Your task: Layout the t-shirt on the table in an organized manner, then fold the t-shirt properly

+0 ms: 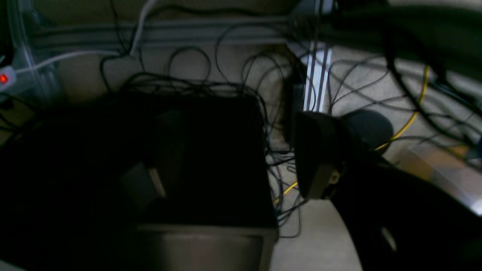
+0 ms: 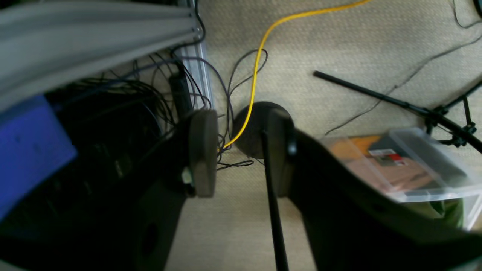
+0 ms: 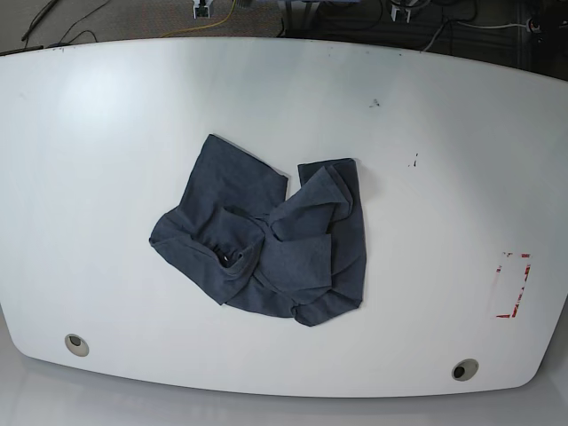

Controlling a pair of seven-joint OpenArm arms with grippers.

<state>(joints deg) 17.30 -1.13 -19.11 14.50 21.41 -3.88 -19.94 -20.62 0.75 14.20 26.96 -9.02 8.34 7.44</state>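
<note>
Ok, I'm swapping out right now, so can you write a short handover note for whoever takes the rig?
Left gripper: too dark in its wrist view to judge, off the table.
Right gripper: open, empty, over the floor.
The t-shirt lies crumpled mid-table, plain side showing, neither arm in the base view.
Done: nothing yet.
Left: spread it flat, then fold.

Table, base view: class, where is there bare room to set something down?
The table is bare left of the t-shirt, along the far edge, and between shirt and red tape outline. Only the middle, under the crumpled shirt, is crowded.
</note>
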